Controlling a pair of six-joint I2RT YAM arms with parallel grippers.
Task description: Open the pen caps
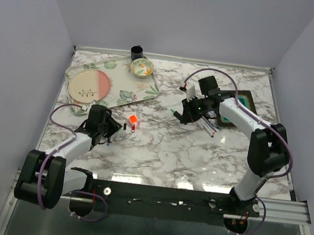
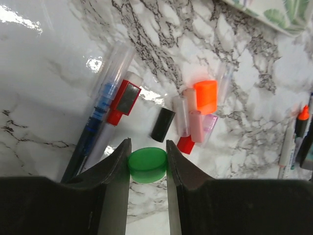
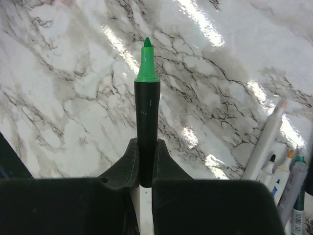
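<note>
left fingers (image 2: 123,159) pinch a short, glossy green cap (image 2: 146,165) between their tips. just ahead of them loose caps crowd the desk (image 2: 44,73), an orange cap (image 2: 205,95) and a black cap (image 2: 163,124) among them, and a blue pen (image 2: 100,110) slants ahead-left. right fingers (image 3: 131,164) clamp a black green highlighter (image 3: 147,122), its long axis straight ahead and its bare green tip pointing away over open marble. a row of pens (image 3: 266,142) lies to their right.
</note>
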